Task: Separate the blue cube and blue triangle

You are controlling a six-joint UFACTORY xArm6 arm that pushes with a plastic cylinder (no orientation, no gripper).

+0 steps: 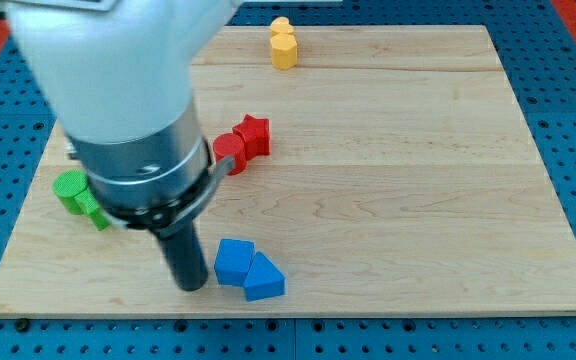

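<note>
A pale wooden worktop (388,200) of glued planks with fine lengthwise grain lies on a blue perforated base (568,60), whose rows of small holes show along the view's right edge and bottom; a strip of red shows at the view's top corners.

Nearest the view's bottom, two matt blue blocks sit touching each other. The blue cube (233,262) stands on the view's left of the pair, its flat faces squared off; the blue triangle (263,278), a wedge with a sloping top face, presses against the cube's lower right side. Just beside the cube, on the view's left, my tip (190,286) rests on the wood: the blunt end of a smooth dark cylindrical rod. It is very close to the cube; whether it touches cannot be told. This arm carries no jaws, only the rod, so nothing is gripped.

Above the rod the arm widens into a grey metal collar and a glossy white housing, blurred, filling the view's upper left.

Partly hidden behind the collar at the view's left sit green blocks (76,195), one rounded, one ridged. Farther back near the middle, a red star-shaped block (254,134) touches a second red block (228,152). Farthest, near the view's top edge, stands a yellow rounded block (283,44).
</note>
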